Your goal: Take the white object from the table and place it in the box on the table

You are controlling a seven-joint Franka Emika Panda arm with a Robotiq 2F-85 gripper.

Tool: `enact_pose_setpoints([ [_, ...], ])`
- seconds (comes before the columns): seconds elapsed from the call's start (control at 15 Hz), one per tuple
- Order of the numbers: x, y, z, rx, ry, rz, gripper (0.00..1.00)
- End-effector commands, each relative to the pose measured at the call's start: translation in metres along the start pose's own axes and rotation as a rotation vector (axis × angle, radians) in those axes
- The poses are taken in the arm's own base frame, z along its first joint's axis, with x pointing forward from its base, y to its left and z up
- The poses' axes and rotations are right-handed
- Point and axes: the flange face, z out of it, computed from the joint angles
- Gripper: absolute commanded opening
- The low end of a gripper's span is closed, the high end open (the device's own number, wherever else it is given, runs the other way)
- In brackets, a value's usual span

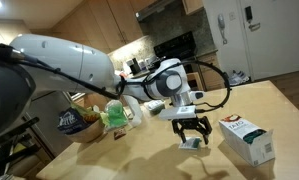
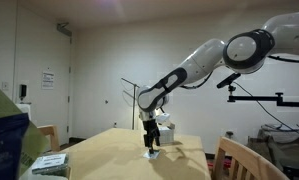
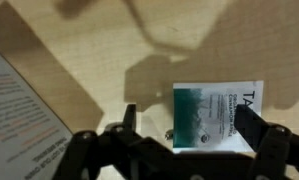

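Firstly, the wide light wooden table (image 1: 109, 162) carries everything. Over it the big white robot arm (image 1: 74, 62) stretches out and then bends down, so that the wrist looks almost straight down at the table top; in both exterior views the last link hangs nearly upright.

Next in size is the rectangular white cardboard carton (image 1: 246, 138) with green print. It lies flat on the table, near the working place but apart from it, and the wrist view shows only its printed edge (image 3: 19, 120).

The black two-finger gripper (image 1: 192, 128) hovers low over the table with its jaws spread wide and nothing between them yet.

The small flat white paper packet (image 3: 217, 115) with the teal patch lies on the table directly under the gripper (image 3: 189, 118). In the wrist view it is not centred: it sits closer to the finger on the right side of the picture, which seems to overlap its corner, while a bare strip of table separates it from the other finger. Its longer side runs along the line from finger to finger. I judge that a small sideways shift is needed before going down.
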Motion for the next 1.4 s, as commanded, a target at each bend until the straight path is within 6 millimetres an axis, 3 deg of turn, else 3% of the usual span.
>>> enact_pose_setpoints([
  [0.0, 0.006, -0.003, 0.000, 0.011, -0.027, -0.024, 1.00],
  [0.67, 0.005, 0.012, -0.016, 0.006, 0.006, -0.014, 1.00],
  [1.07, 0.008, 0.013, -0.011, 0.006, 0.002, -0.014, 1.00],
  [1.13, 0.008, 0.013, -0.010, 0.008, 0.000, -0.015, 0.98],
  [1.2, 0.008, 0.012, -0.008, 0.009, -0.001, -0.018, 0.76],
  [1.33, 0.009, 0.010, -0.005, 0.010, -0.007, -0.022, 0.68],
])
